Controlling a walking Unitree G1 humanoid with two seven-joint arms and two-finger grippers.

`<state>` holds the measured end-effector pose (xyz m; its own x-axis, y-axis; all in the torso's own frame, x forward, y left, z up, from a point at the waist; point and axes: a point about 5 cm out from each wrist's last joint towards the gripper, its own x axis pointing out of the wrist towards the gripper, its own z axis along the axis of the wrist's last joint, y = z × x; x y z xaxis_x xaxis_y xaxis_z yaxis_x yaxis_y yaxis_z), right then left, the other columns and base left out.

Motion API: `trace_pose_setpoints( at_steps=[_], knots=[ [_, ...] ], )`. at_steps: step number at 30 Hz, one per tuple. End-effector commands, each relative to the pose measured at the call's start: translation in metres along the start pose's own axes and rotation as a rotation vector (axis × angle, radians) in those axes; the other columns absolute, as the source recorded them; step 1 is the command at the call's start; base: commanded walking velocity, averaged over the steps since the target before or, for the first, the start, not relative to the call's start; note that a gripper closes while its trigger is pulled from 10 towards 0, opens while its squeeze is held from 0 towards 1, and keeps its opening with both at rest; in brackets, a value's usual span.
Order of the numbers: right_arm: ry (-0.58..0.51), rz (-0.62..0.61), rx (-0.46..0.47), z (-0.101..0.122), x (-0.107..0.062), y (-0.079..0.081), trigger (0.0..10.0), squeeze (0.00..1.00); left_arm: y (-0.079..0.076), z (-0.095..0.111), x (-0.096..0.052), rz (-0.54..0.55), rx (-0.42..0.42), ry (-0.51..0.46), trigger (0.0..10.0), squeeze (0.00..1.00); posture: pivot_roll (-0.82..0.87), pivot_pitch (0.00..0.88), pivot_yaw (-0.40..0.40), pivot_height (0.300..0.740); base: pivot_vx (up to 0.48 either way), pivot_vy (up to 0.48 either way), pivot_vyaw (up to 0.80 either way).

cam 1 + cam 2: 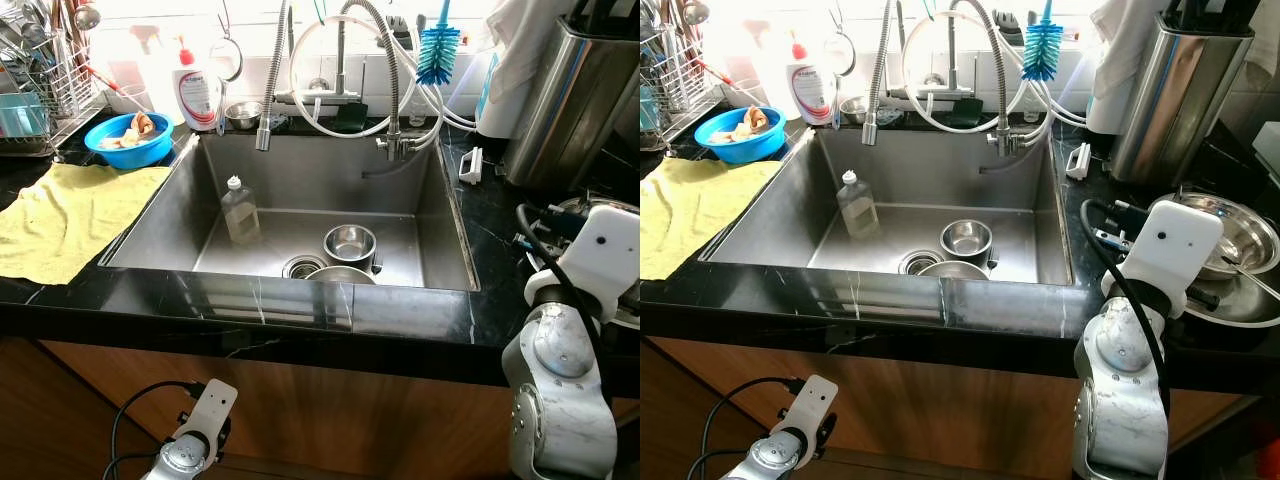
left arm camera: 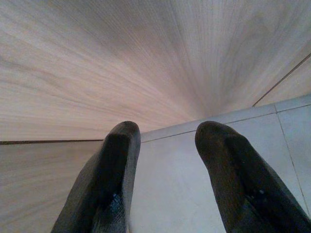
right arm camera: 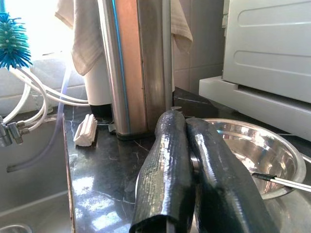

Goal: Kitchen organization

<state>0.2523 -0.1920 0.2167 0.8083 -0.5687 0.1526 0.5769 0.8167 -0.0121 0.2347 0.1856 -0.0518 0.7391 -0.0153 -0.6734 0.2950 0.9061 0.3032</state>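
Your right gripper [image 3: 187,121] hovers with jaws pressed together, empty, beside the steel bowl [image 1: 1238,235] on the bench [image 1: 1085,205]. Open them before reaching its rim. Your left gripper [image 2: 165,133] hangs idle, jaws apart.

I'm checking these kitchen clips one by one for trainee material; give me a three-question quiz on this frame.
1. True or false: the clear bottle stands upright inside the sink.
2. What lies under the blue bowl's side of the counter? A) yellow cloth B) cutting board C) tray
3. Fill in: the right gripper points at a steel ____ on the counter.

Key
1. True.
2. A, the yellow cloth.
3. Bowl: the large steel bowl. The left gripper hangs open in front of the cabinet.
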Motion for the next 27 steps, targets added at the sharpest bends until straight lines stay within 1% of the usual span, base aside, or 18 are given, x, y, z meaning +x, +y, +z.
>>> trace_pose_setpoints(
  at_steps=[1,4,5,6,9,10,12,13,14,16,17,18,19,20,22,27],
  knots=[
    [-0.02,0.003,0.017,0.007,-0.001,0.001,10.0,0.0,0.003,-0.001,0.0,0.008,0.006,0.002,10.0,0.0,-0.14,0.0,0.045,0.74,0.0,0.0,0.0],
    [-0.05,0.034,0.044,0.012,0.0,0.005,10.0,0.0,0.003,-0.001,0.0,0.009,0.006,0.003,10.0,0.0,-0.14,0.0,0.046,0.74,0.0,0.0,0.0],
    [-0.089,0.111,0.061,0.019,0.0,0.014,10.0,0.0,0.004,-0.001,0.0,0.01,0.007,0.003,10.0,0.0,-0.14,0.0,0.048,0.74,0.0,0.0,0.0],
    [-0.126,0.224,0.063,0.025,0.0,0.026,10.0,0.0,0.004,-0.001,0.0,0.011,0.007,0.003,10.0,0.0,-0.14,0.0,0.05,0.74,0.0,0.0,0.0],
    [-0.149,0.33,0.064,0.029,0.0,0.037,10.0,0.0,0.004,-0.001,0.0,0.011,0.007,0.003,10.0,0.0,-0.15,0.0,0.051,0.74,0.0,0.0,0.0],
    [-0.143,0.372,0.104,0.031,0.0,0.042,10.0,0.0,0.004,-0.001,0.0,0.011,0.007,0.003,10.0,0.0,-0.15,0.0,0.052,0.74,0.0,0.0,0.0],
    [-0.123,0.415,0.157,0.032,0.002,0.046,10.0,0.0,0.004,-0.001,0.0,0.011,0.007,0.003,10.0,0.0,-0.15,0.0,0.052,0.74,0.0,0.0,0.0],
    [-0.085,0.499,0.199,0.032,0.004,0.052,10.0,0.0,0.004,-0.001,0.0,0.012,0.005,0.003,10.0,0.0,-0.15,0.0,0.052,0.74,0.0,0.0,0.0],
    [-0.085,0.499,0.199,0.032,0.004,0.052,10.0,0.0,0.004,-0.001,0.0,0.012,0.005,0.003,10.0,0.0,-0.15,0.0,0.052,0.74,0.0,0.0,0.0],
    [-0.045,0.613,0.212,0.028,0.006,0.06,10.0,0.0,0.004,-0.001,0.0,0.012,0.005,0.003,10.0,0.0,-0.14,0.0,0.052,0.74,0.0,0.0,0.0],
    [-0.031,0.649,0.217,0.027,0.006,0.062,10.0,0.0,0.004,-0.001,0.0,0.012,0.005,0.003,10.0,0.0,-0.14,0.0,0.052,0.74,0.0,0.0,0.0],
    [0.009,0.69,0.216,0.02,0.012,0.064,10.0,0.0,0.004,-0.001,0.0,0.012,0.005,0.003,10.0,0.0,-0.14,0.0,0.05,0.74,0.0,0.0,0.0],
    [0.028,0.702,0.218,0.017,0.016,0.065,10.0,0.0,0.003,-0.001,0.0,0.013,0.004,0.004,10.0,0.0,-0.14,0.0,0.049,0.74,0.0,0.0,0.0],
    [0.042,0.713,0.227,0.015,0.018,0.065,10.0,0.0,0.003,-0.001,0.0,0.013,0.004,0.004,10.0,0.0,-0.14,0.0,0.049,0.74,0.0,0.0,0.0],
    [0.069,0.794,0.241,0.013,0.022,0.068,10.0,0.0,0.004,-0.001,0.0,0.016,0.001,0.004,10.0,0.0,-0.13,0.0,0.045,0.74,0.0,0.0,0.0],
    [0.084,0.852,0.266,0.014,0.028,0.073,10.0,0.0,0.004,-0.002,-0.001,0.018,-0.001,0.006,10.0,0.0,-0.13,0.0,0.046,0.74,0.0,0.0,0.0]
  ],
)
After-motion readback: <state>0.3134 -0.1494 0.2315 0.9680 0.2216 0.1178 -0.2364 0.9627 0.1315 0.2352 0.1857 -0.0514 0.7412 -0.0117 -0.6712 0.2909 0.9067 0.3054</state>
